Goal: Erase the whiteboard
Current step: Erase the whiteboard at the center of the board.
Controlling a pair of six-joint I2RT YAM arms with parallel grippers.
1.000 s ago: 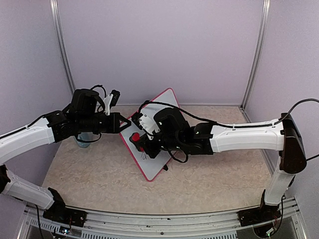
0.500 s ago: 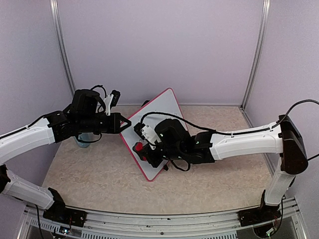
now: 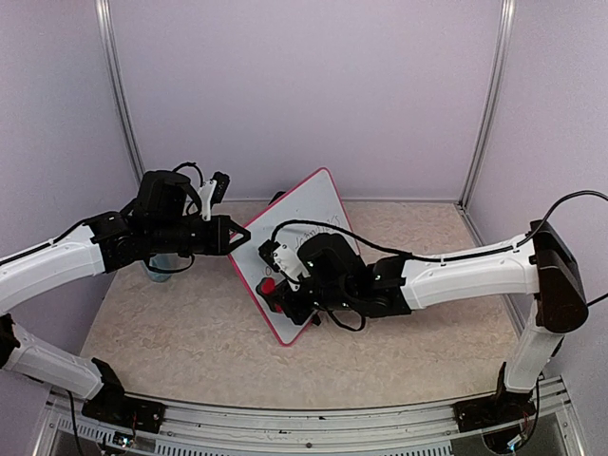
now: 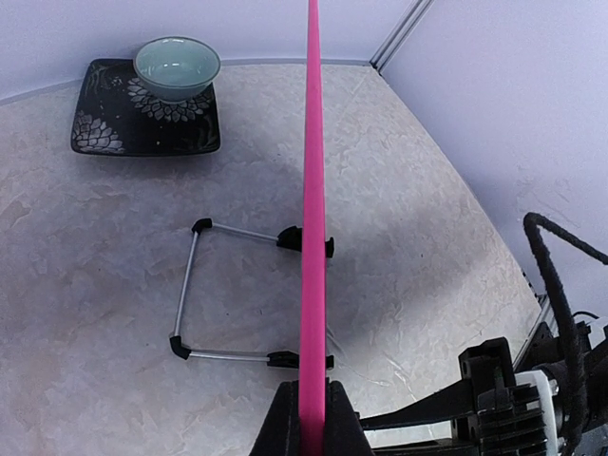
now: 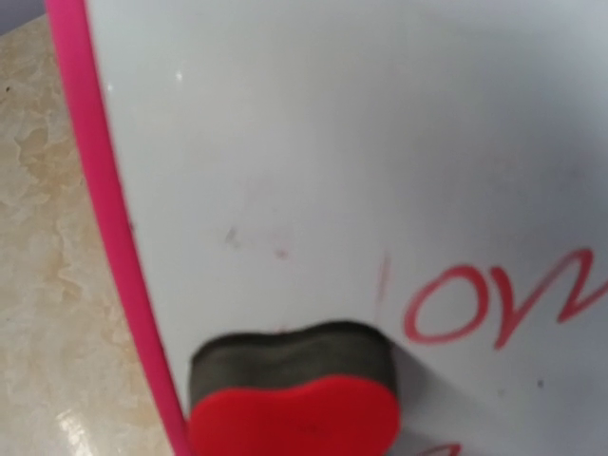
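The whiteboard [image 3: 309, 223] stands tilted on the table, a white board in a pink frame. My left gripper [image 3: 237, 237] is shut on its left edge; the left wrist view shows that pink edge [image 4: 312, 190] end-on, clamped between my black fingers [image 4: 281, 427]. My right gripper [image 3: 275, 290] is shut on a red eraser [image 3: 268, 285] with a dark felt face. The eraser [image 5: 290, 399] presses on the board's white face [image 5: 332, 142] close to the pink frame [image 5: 104, 209]. Red writing [image 5: 503, 299] shows just right of it; faint smears lie above.
A wire stand with black feet [image 4: 190, 285] props the board from behind. A pale green bowl [image 4: 177, 66] sits on a dark patterned square plate [image 4: 104, 133] at the far side. Purple walls close the table on three sides.
My right gripper has slid the eraser down the board toward its near lower edge. The left gripper has kept its hold on the frame.
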